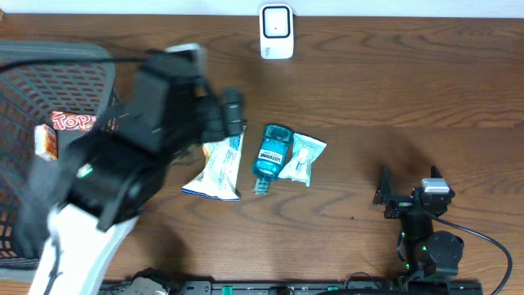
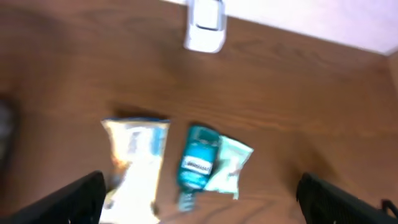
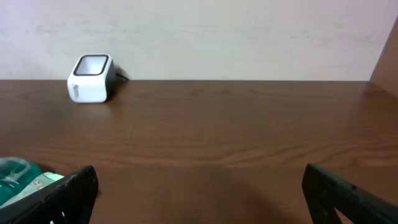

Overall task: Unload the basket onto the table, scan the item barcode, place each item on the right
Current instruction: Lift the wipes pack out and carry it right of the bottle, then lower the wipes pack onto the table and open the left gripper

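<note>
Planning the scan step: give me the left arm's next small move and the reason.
Probably lower the left fingers onto the mouthwash bottle: they stand open and empty, the bottle lies almost centred between them in the wrist view, and nothing is in front of the scanner yet.

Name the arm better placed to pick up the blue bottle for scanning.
Left. The left gripper, open, hovers near the blue bottle, centred in its wrist view; the right gripper, also open, sits well away from it.
</note>
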`<state>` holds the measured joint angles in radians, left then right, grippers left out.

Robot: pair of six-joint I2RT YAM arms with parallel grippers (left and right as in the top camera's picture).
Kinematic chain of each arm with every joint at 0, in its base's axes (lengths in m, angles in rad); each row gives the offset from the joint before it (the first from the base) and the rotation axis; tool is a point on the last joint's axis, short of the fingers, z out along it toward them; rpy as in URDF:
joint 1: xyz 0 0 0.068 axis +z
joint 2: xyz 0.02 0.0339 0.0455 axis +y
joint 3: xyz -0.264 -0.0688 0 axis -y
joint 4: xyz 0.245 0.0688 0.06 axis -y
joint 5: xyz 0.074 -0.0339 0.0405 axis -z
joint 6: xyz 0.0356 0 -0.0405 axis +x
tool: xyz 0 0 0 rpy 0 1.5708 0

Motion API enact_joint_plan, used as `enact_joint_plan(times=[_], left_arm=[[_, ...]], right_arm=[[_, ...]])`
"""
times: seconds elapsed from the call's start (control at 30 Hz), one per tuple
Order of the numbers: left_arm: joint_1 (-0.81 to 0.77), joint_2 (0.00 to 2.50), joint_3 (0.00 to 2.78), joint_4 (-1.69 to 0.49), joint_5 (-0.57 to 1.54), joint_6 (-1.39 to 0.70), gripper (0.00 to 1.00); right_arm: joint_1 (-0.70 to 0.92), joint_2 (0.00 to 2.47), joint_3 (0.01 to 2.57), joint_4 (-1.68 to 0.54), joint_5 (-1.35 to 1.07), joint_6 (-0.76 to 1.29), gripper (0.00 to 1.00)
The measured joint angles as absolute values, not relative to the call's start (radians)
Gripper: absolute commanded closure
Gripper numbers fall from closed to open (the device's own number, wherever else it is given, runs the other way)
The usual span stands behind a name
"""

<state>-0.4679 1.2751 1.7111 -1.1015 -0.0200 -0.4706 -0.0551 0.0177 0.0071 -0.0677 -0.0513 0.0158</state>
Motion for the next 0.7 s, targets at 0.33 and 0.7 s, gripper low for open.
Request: enact_joint_plan(times=[0.33, 0.7], left_arm=[[-0.287, 1.138, 1.711, -1.188, -0.129, -0.471, 0.02], [0.06, 1.122, 1.711, -1.155, -0.335, -0.476, 0.02]], right_arm=[[-0.055, 0.018, 0.007, -0.068, -0.051, 0.016, 0.01], [-0.055, 0.018, 0.007, -0.068, -0.051, 0.016, 0.01]])
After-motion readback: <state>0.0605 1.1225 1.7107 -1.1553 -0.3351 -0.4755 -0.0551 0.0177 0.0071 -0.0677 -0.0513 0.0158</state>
